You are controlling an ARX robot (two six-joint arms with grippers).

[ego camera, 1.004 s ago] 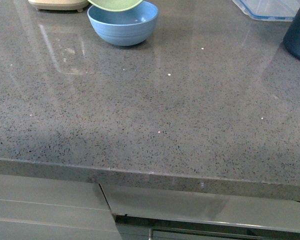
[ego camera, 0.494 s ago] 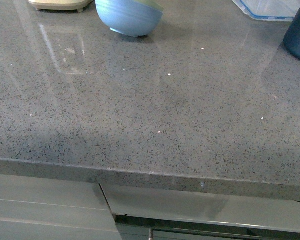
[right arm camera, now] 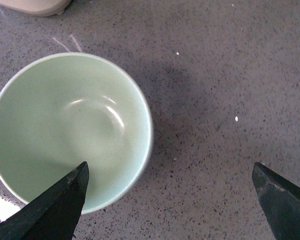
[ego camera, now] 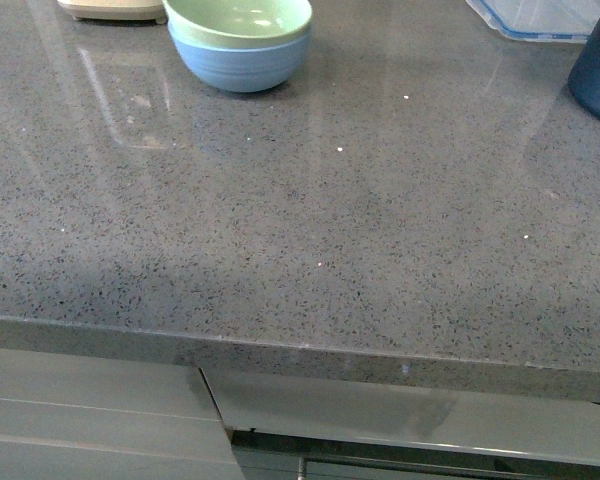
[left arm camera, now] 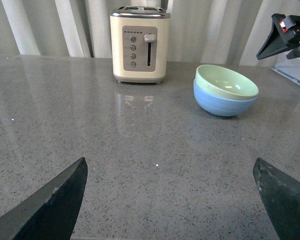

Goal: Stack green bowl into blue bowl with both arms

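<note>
Left end effector [left arm camera: 170,200] is wide open, fingers spread, holding nothing, low over the surface. Right end effector [right arm camera: 170,200] is also spread wide and empty, pointing straight down from close above the green bowl.

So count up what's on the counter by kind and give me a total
Bowls: 2, the green bowl nested in the blue bowl
Toasters: 1, the toaster
Dark pots: 1, the pot, partly cut off
Clear containers: 1, the container, partly cut off
Total: 5
</note>
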